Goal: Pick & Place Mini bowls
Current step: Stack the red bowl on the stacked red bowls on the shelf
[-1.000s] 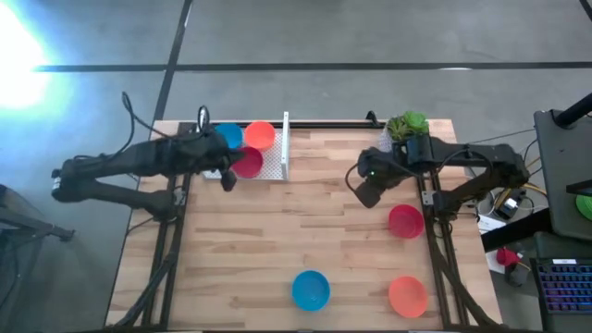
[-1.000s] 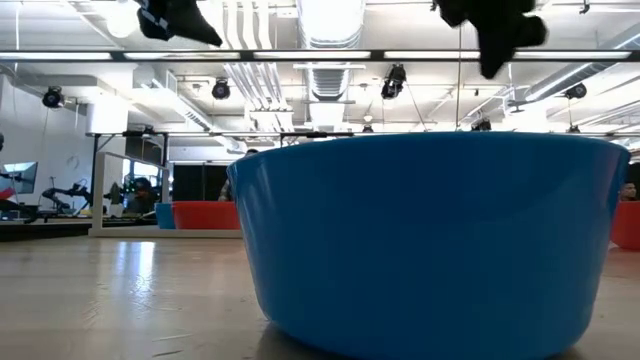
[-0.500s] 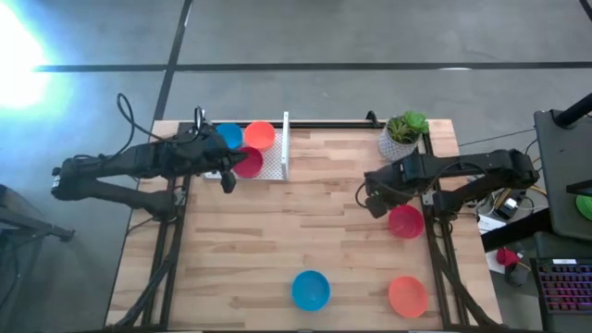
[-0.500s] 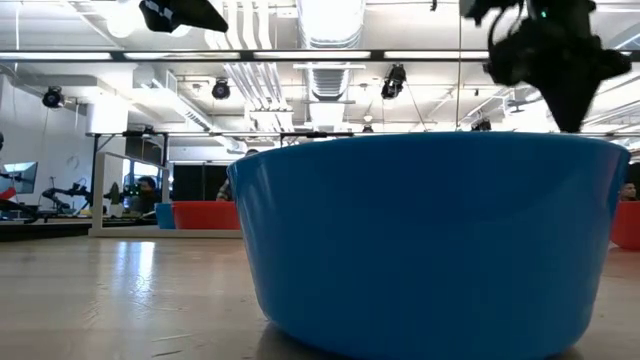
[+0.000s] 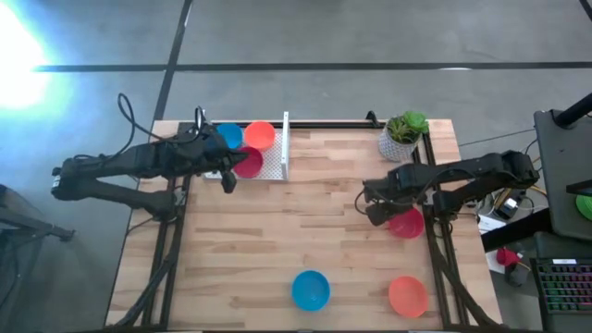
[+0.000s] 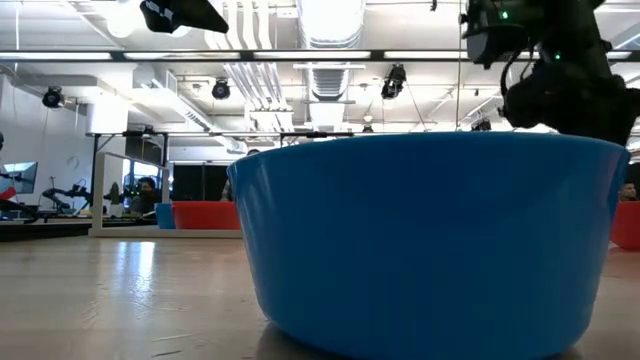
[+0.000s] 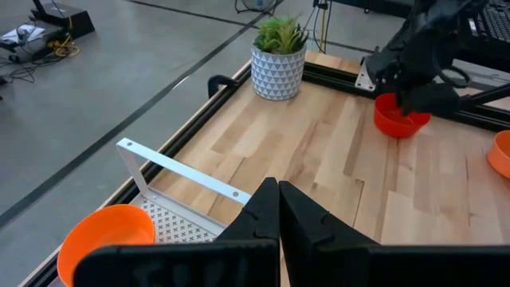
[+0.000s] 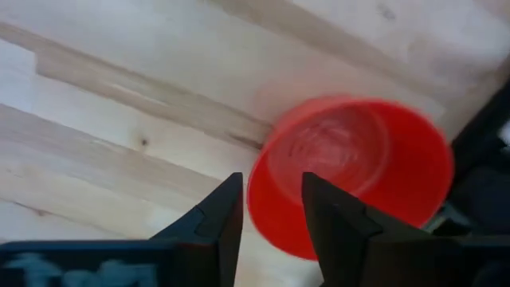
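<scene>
Red mini bowl [image 5: 405, 223], round, shallow, glossy plastic, upright at table's [image 5: 305, 231] three o'clock edge; right gripper [image 5: 377, 215] parted over its rim, left gripper [image 5: 228, 178] closed at ten o'clock.

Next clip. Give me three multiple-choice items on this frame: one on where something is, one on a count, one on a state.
1. The right pincer is over which bowl?
A. the red bowl on the table's right
B. the blue bowl
C. the orange bowl

2. How many bowls lie in the rack?
A. one
B. three
C. five

3. The left pincer is:
A. open
B. shut on a bowl
C. shut, empty

Key: 1 A, the right wrist view shows its fingers astride that bowl's rim. 2 B, blue, orange and red sit there. 3 C, its fingers meet with nothing between.
</scene>
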Tool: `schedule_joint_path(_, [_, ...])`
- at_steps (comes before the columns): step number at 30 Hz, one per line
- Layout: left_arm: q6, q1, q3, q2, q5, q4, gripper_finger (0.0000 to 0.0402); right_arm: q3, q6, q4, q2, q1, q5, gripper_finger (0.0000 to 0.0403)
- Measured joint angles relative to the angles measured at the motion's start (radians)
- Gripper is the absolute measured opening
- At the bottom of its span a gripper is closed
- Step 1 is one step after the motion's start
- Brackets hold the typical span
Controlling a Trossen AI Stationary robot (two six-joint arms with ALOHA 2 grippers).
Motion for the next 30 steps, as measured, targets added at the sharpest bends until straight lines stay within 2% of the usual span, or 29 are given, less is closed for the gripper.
schedule_joint_path(3, [0.000,0.000,0.000,0.000,0.000,0.000,0.0000,-0.041,0.034,0.037,0.000,0.012,-0.040,0.0137])
schedule_joint_path(10, [0.000,0.000,0.000,0.000,0.000,-0.001,0.0000,-0.091,0.096,0.164,0.000,0.048,-0.043,0.0141])
schedule_joint_path(15, [0.000,0.001,0.000,0.000,0.000,-0.001,0.0000,-0.123,0.157,0.182,0.010,0.052,-0.040,0.0136])
schedule_joint_path(19, [0.000,0.001,0.000,0.000,0.000,-0.001,0.0000,-0.160,0.160,0.206,0.027,0.052,-0.039,0.0135])
schedule_joint_path(24, [0.000,0.001,0.000,0.000,0.000,-0.001,0.0000,-0.211,0.118,0.325,0.050,0.052,-0.039,0.0134])
schedule_joint_path(27, [0.000,0.001,0.000,0.000,0.000,-0.001,0.0000,-0.226,0.098,0.356,0.075,0.052,-0.039,0.0125])
schedule_joint_path(30, [-0.004,0.001,0.000,0.000,0.001,0.000,0.0000,-0.227,0.048,0.356,0.101,0.052,-0.039,0.0092])
